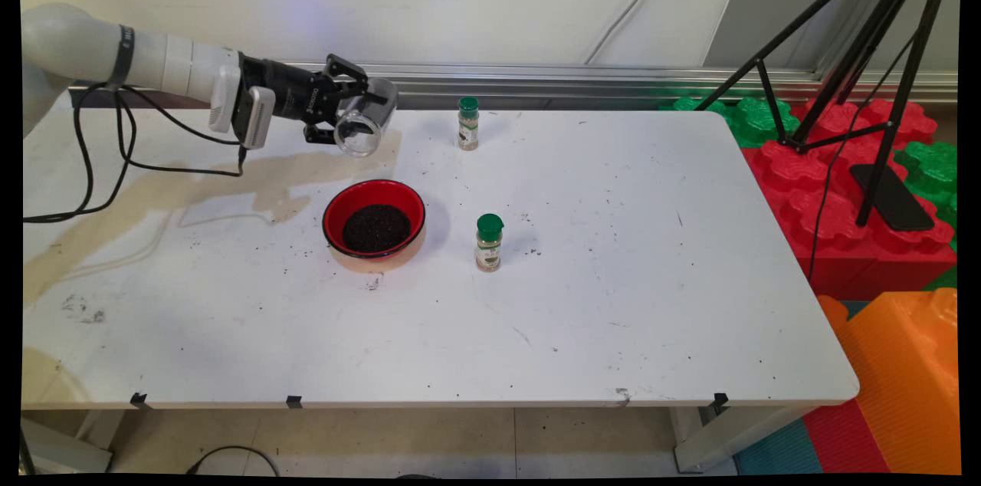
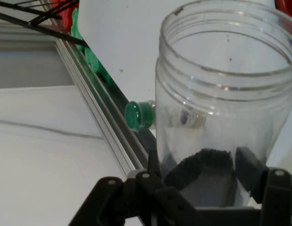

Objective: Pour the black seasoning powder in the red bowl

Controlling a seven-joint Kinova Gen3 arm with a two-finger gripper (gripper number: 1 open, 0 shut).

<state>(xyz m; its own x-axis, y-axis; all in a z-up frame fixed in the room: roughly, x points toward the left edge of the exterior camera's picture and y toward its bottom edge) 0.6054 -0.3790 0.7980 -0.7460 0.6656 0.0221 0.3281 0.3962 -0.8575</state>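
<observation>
Fingers (image 1: 359,116) clamping tipped clear jar (image 1: 368,122), above red bowl (image 1: 374,224)

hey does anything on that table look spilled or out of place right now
Yes. Small dark specks lie scattered on the white table around the red bowl of dark grains, like stray spill. The arm's tan shadow spreads across the table's left side. The gripper holds a clear jar tipped on its side in the air, apparently empty.
</observation>
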